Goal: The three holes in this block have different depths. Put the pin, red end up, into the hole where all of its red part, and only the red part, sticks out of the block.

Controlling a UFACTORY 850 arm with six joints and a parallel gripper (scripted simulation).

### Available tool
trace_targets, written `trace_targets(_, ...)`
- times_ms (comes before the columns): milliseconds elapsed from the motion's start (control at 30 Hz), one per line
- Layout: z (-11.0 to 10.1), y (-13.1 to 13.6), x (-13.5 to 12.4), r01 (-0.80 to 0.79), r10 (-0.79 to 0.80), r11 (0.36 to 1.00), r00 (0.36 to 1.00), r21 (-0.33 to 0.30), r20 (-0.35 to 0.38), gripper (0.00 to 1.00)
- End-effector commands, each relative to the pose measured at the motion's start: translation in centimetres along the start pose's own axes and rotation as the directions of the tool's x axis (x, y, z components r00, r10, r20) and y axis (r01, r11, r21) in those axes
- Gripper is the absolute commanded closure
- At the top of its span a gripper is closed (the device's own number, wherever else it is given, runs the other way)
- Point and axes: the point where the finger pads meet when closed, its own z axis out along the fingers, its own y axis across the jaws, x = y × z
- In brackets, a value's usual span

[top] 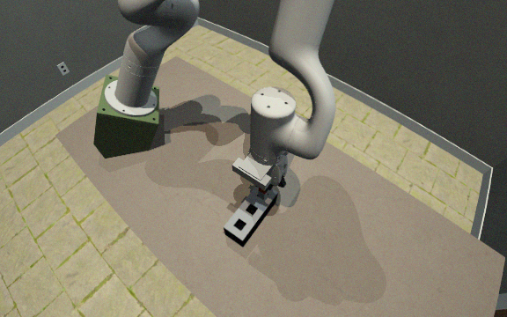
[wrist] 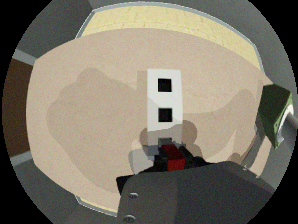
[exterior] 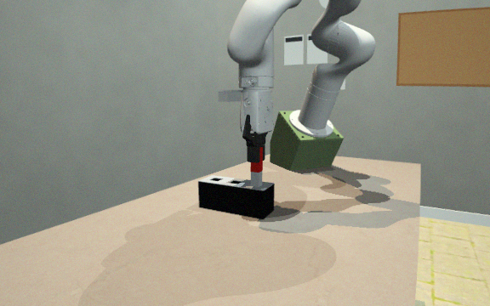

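Note:
The block (top: 246, 217) (exterior: 234, 200) (wrist: 156, 100) lies lengthwise on the table, white on top with black sides. The far-end hole (top: 239, 224) (wrist: 164, 85) and the middle hole (top: 251, 209) (wrist: 165, 115) are empty. My gripper (exterior: 256, 159) is shut on the pin (exterior: 256, 167) (wrist: 175, 161), above the third hole's end. The pin stands upright, red end up. A length of its grey lower part shows between the red and the block's top. Its bottom end is at the third hole, and how deep it sits is hidden.
The arm's green base (top: 126, 134) (exterior: 285, 146) (wrist: 274, 107) stands at one end of the table (top: 183, 246) (exterior: 185, 263) (wrist: 65, 150). The arm's shadows fall across the table and the block.

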Motion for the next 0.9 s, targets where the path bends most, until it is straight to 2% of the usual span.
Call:
trace_targets(0,-0.06,-0.09,0.01,0.000,0.000,1.000,1.000,0.002,0.000,1.00)
trace_targets(867,0.34,-0.10,-0.09,0.000,0.000,1.000,1.000,0.002,0.000,1.00)
